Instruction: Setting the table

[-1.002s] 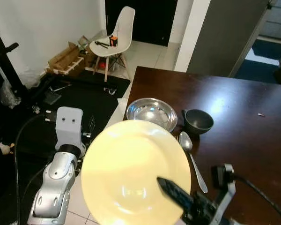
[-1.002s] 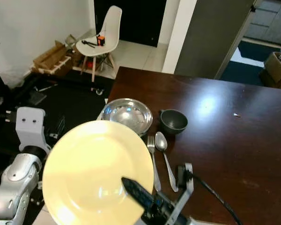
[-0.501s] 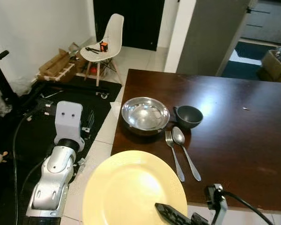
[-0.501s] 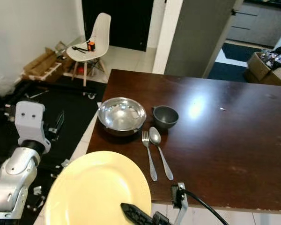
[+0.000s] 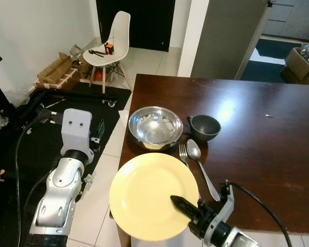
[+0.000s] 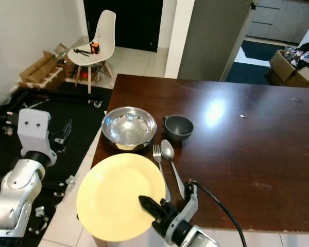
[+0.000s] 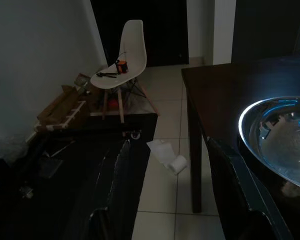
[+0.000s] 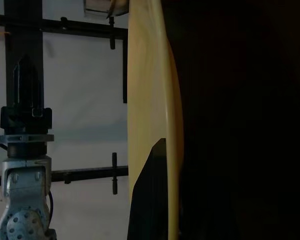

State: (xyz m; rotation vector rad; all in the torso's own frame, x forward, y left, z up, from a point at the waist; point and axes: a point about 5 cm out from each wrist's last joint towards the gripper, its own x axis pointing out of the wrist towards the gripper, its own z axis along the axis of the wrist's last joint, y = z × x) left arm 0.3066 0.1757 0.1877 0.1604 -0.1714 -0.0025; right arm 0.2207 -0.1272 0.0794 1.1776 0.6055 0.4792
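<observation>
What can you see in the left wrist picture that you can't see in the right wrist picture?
The left wrist view alone shows the white chair, a paper roll on the floor, the dark table and the steel bowl.

The right wrist view alone shows the yellow plate edge-on, pinched in the right tool, with the silver left arm beyond it.

Both are rather dark, and each looks along its own black fingers.
</observation>
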